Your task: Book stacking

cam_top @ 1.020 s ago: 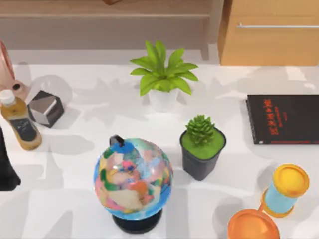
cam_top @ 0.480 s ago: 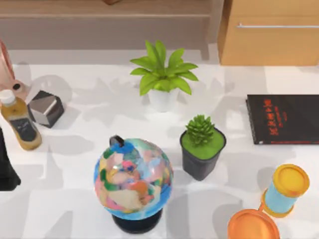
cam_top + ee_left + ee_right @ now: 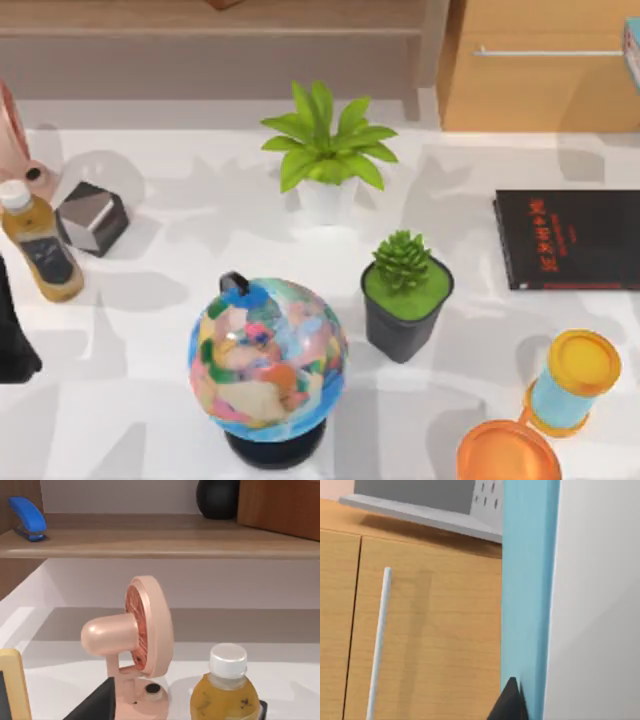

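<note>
Teal book (image 3: 527,590) shows close in the right wrist view against a dark fingertip; grip state unclear. Black book (image 3: 570,238) lies at the table's (image 3: 180,400) right edge.

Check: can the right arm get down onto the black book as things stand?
Probably yes. The black book lies flat at the table's right side with nothing on it; the hourglass stands apart. The teal book sits close against the right wrist camera.

Black book (image 3: 566,239), table's right side: red lettering on cover, characters not legible. No other readable text or labels.
</note>
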